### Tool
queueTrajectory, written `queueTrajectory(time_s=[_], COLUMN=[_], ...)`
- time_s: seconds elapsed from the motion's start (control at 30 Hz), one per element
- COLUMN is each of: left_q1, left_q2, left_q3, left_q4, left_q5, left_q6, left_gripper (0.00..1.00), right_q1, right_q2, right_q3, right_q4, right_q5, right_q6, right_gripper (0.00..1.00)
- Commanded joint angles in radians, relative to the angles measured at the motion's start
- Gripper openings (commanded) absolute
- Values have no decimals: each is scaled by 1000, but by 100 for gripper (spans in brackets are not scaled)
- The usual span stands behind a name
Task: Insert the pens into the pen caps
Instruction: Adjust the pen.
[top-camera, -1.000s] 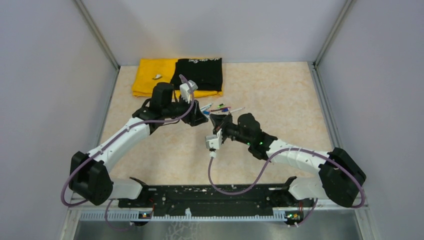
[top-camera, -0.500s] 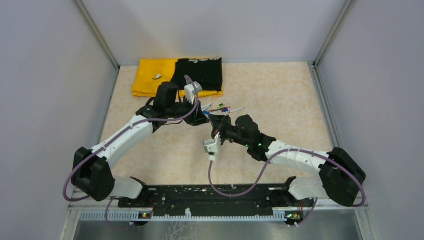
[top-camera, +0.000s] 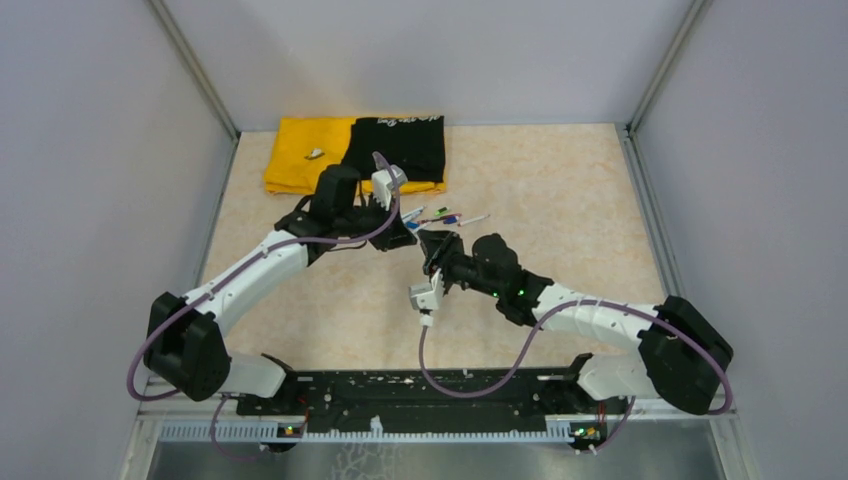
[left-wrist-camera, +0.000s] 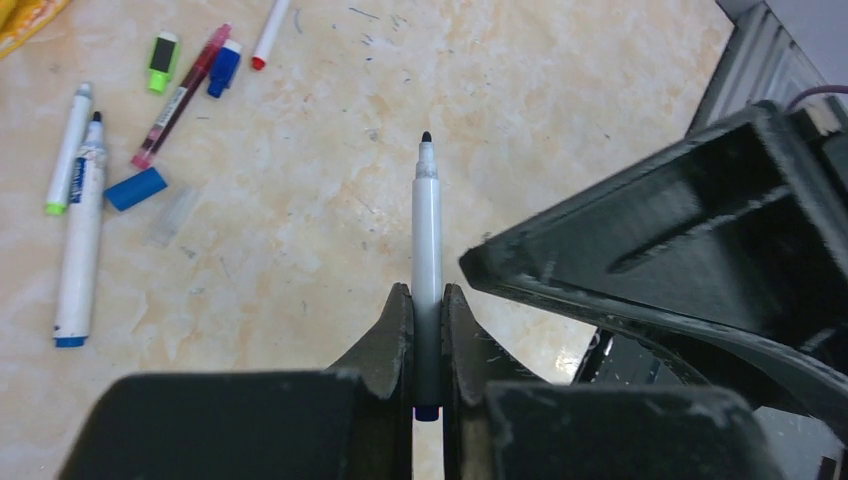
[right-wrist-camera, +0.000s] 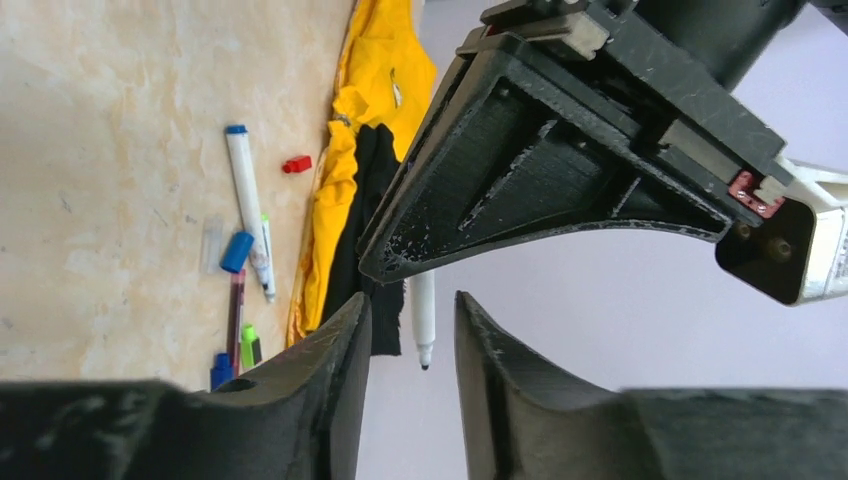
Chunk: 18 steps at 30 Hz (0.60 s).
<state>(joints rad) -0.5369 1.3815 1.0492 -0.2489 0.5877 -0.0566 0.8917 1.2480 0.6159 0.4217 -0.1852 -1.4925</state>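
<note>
My left gripper (left-wrist-camera: 427, 292) is shut on a white pen (left-wrist-camera: 426, 220) whose black tip points away from the jaws. In the right wrist view that pen (right-wrist-camera: 423, 320) hangs from the left gripper (right-wrist-camera: 560, 150), with its tip between the parted fingers of my right gripper (right-wrist-camera: 412, 300), which is open and touches nothing. From above, both grippers meet at mid-table (top-camera: 418, 240). Loose on the table lie a white pen (left-wrist-camera: 82, 240), a green-tipped pen (left-wrist-camera: 68, 150), a maroon pen (left-wrist-camera: 182, 95) and a red-tipped pen (left-wrist-camera: 272, 25). Among them are pen caps: blue (left-wrist-camera: 136, 188), blue (left-wrist-camera: 224, 68), green (left-wrist-camera: 163, 50) and red (right-wrist-camera: 296, 164).
A yellow cloth (top-camera: 305, 155) with a black cloth (top-camera: 398, 148) on it lies at the back left, just behind the left gripper. A clear cap (left-wrist-camera: 172, 215) rests beside the blue one. Grey walls close in the table on three sides.
The left arm has barely moved and its jaws have closed on the pen. The right jaws have parted and let go.
</note>
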Motion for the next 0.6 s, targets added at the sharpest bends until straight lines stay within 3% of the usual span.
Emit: queueTrajectory(time_s=[0.0,0.07,0.17,0.3,0.47,0.57], left_q1=[2,2,4,4,4,4], left_q2=[6,-1,-21,-38,-57,-68], left_q3=[28,26,3,-17,-37,-50], left_q4=[-2,-1,31,62,107,134], left_q5=[-81,-105,-134,-139,-127,-121], left_q6=[7,1,-10,-22,-41,-46], left_gripper=[0,0,0,0,0,0], right_q1=[13,14,13,13,13,14], right_q2=[-72,-114,-201,-293,-327,-327], right_q3=[-5,-27,-80,-180,-240,-218], right_q4=[38,34,108,329,526,469], right_q5=[-35,-42,-51,-20,284,486], right_q6=[84,143,292,664,1294,1625], right_gripper=[45,55,57,57,58,55])
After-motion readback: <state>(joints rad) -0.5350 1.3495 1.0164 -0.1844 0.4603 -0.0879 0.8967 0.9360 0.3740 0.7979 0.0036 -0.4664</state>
